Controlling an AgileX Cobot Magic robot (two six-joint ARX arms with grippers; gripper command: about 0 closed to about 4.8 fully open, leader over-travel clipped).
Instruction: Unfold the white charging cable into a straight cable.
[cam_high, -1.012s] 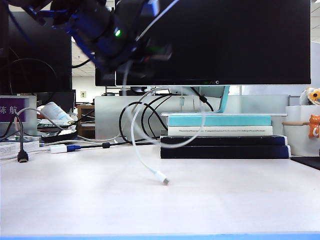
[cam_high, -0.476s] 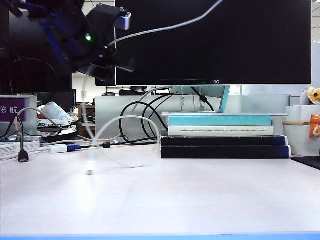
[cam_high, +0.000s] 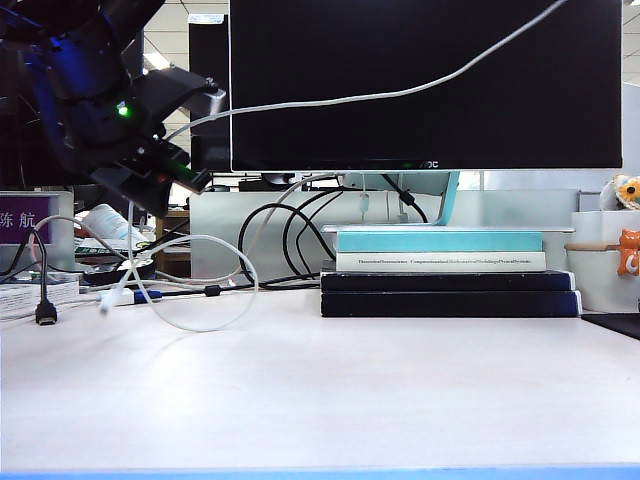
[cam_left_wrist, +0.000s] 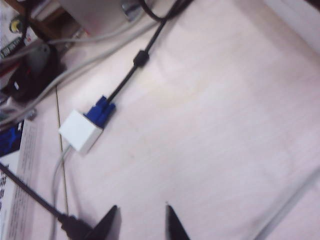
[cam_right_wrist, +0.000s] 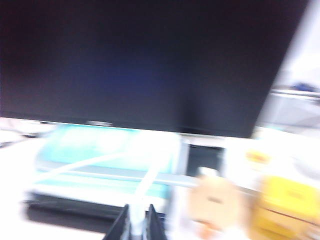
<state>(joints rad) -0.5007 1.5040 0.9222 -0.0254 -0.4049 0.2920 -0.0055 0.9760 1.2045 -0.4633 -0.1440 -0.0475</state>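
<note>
Two grippers share the white charging cable (cam_high: 400, 93): it runs taut-ish from the left gripper (cam_high: 170, 165), high at about ten o'clock in the exterior view, up to two o'clock, where it leaves the frame toward the right gripper (cam_right_wrist: 135, 225). The right jaws are nearly closed on the cord, seen only from the wrist. The left jaws stand narrow; whether they pinch the cord I cannot tell. Below the left gripper a slack loop (cam_high: 205, 290) hangs to the counter (cam_high: 400, 390), with a free plug end (cam_high: 106, 308) at nine o'clock near the white adapter (cam_left_wrist: 80, 131). Judged from this, the loop needs drawing out: spread the grippers apart steadily, avoid snagging the black cables (cam_high: 275, 245), then lower evenly.
</note>
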